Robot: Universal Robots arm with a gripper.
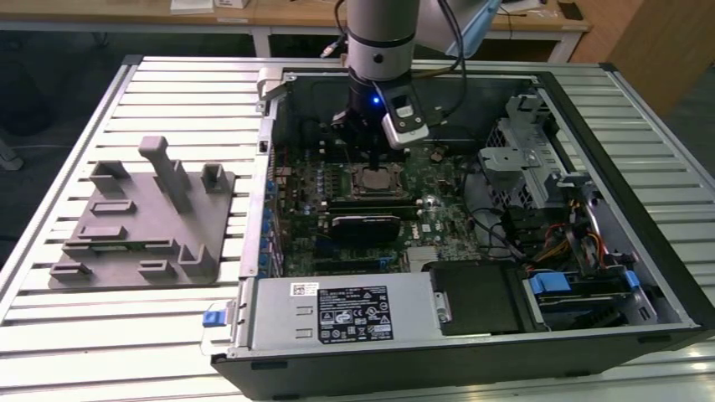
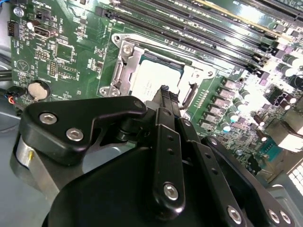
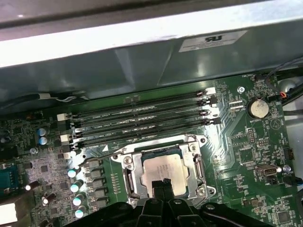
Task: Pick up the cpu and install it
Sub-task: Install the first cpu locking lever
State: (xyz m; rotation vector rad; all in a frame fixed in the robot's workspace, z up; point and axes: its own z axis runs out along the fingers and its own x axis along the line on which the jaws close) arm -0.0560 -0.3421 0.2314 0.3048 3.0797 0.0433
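The cpu (image 1: 378,179) lies flat in the metal-framed socket (image 3: 130,177) on the green motherboard, inside the open computer case. Its silvery top plate shows in both wrist views (image 2: 150,78) (image 3: 163,169). My gripper (image 1: 372,161) hangs straight above the socket. Its two black fingers are pressed together, and their tips hover just over one edge of the cpu (image 2: 164,91) (image 3: 161,184). Nothing is between the fingers. The gripper body hides part of the socket in the second wrist view.
A grey plastic tray with upright posts (image 1: 146,226) sits on the slatted table at the exterior view's left. Around the socket stand memory slots (image 3: 142,118), capacitors (image 3: 75,187), a coin battery (image 3: 258,109) and a black block (image 1: 363,226). The case walls (image 1: 268,126), drive cage (image 1: 525,126) and power supply (image 1: 335,310) enclose the board.
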